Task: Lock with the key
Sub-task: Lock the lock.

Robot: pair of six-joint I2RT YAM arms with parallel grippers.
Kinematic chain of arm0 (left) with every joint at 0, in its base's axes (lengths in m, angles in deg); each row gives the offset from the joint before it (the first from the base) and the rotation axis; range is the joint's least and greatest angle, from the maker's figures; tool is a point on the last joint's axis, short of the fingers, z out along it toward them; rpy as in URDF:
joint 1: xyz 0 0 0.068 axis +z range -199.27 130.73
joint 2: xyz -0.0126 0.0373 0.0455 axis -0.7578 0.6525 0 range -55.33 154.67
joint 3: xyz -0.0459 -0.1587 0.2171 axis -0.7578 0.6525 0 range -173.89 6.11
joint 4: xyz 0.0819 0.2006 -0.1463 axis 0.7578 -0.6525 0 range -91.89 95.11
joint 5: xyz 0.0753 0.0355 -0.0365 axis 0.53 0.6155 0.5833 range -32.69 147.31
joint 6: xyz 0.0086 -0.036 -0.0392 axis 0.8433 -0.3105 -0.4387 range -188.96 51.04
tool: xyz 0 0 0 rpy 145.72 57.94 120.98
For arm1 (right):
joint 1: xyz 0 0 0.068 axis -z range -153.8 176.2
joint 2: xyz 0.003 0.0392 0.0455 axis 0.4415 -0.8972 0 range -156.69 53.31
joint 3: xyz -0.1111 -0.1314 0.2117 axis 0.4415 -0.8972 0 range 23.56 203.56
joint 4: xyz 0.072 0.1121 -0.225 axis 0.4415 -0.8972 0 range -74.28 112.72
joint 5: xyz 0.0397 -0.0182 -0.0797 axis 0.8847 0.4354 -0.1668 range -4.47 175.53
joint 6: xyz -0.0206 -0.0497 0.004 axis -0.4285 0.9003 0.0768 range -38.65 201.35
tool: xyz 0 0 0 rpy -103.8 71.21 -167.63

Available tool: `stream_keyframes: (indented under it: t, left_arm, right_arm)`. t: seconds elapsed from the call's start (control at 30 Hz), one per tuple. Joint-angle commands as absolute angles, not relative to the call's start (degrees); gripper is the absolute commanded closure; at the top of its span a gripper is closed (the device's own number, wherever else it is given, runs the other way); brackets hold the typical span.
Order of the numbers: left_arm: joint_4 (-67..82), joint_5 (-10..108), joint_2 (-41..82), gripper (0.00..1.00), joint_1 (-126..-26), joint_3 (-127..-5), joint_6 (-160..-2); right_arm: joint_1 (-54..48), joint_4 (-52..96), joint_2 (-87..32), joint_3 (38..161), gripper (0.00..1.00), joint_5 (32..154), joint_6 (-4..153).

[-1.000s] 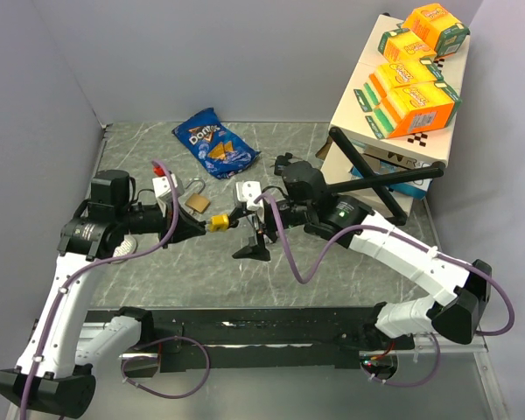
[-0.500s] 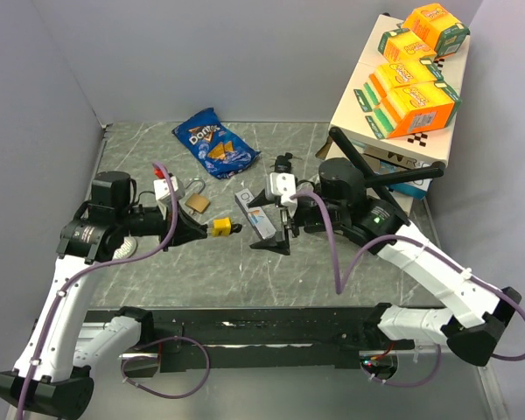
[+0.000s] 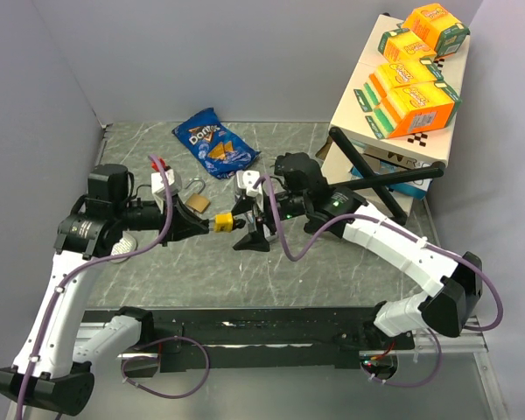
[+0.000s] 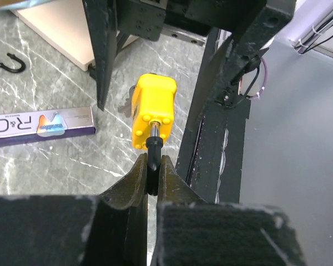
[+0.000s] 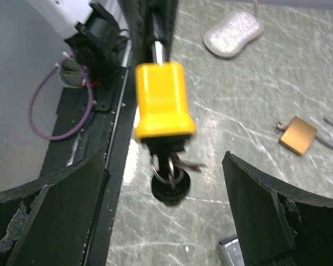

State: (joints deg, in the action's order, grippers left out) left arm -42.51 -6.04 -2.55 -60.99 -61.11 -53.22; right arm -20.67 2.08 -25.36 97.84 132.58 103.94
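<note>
Overhead, both arms meet above the middle of the table (image 3: 332,271), well clear of the bag (image 3: 214,142) near its far edge. The left wrist view shows the left gripper (image 4: 151,166) clamped on the yellow padlock's (image 4: 153,111) black shackle (image 4: 153,158). Only the right wrist view shows the key (image 5: 169,191) hanging under that padlock, between the right gripper's (image 5: 164,166) wide-apart fingers, touching neither.
</note>
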Motion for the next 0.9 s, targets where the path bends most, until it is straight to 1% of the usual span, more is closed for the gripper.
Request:
stream_keyframes:
  t: [0.0, 0.17, 0.23, 0.33, 0.4, 0.53, 0.67, 0.7, 0.73, 0.77, 0.8, 0.83, 0.87]
  left_arm:
    - [-36.3, -10.2, -3.4, 0.99, -61.3, -62.3, -55.7]
    - [-34.8, -10.9, -3.6, 0.99, -61.7, -61.0, -57.4]
    - [-35.1, -10.9, -3.5, 0.99, -61.8, -61.0, -57.2]
    - [-34.9, -11.0, -3.1, 0.99, -61.9, -61.1, -57.2]
    - [-34.8, -11.2, -2.9, 0.99, -62.0, -61.2, -57.0]
    - [-35.2, -11.1, -2.7, 0.99, -62.3, -60.8, -56.4]
    - [-35.0, -10.7, -2.6, 0.99, -62.5, -60.3, -56.6]
    - [-34.5, -10.3, -2.8, 0.99, -62.5, -60.2, -56.7]
    - [-34.2, -9.8, -2.9, 0.99, -62.5, -60.1, -57.1]
    - [-33.7, -9.4, -3.1, 0.99, -62.5, -59.7, -57.4]
    - [-33.5, -8.9, -3.1, 0.97, -62.5, -59.7, -57.4]
    - [-33.6, -7.7, -3.2, 0.89, -62.5, -59.7, -57.3]
    - [-33.8, -7.0, -3.3, 0.76, -62.5, -59.6, -56.3]
  right_arm:
    - [-21.9, 4.7, -25.3, 102.1, 0.06, 136.2, 103.2]
    - [-22.0, 5.5, -25.7, 103.0, 0.06, 136.9, 102.8]
    - [-22.1, 5.2, -26.2, 103.5, 0.09, 137.5, 102.9]
    - [-22.0, 5.2, -26.7, 103.9, 0.16, 137.7, 102.9]
    - [-22.1, 5.4, -26.8, 103.8, 0.23, 137.4, 102.9]
    - [-22.2, 5.8, -27.3, 104.2, 0.32, 137.1, 102.0]
    - [-22.1, 6.0, -27.6, 104.2, 0.47, 137.3, 101.6]
    - [-22.2, 6.0, -27.8, 104.3, 0.54, 137.3, 101.5]
    - [-22.1, 5.8, -27.9, 104.6, 0.58, 137.3, 101.3]
    - [-22.2, 5.6, -28.0, 104.8, 0.68, 137.3, 101.2]
    - [-22.1, 5.4, -28.2, 104.9, 0.75, 137.5, 101.3]
    - [-22.1, 5.2, -28.1, 105.2, 0.82, 138.1, 100.9]
    - [-22.2, 5.3, -28.2, 105.3, 1.0, 138.4, 100.8]
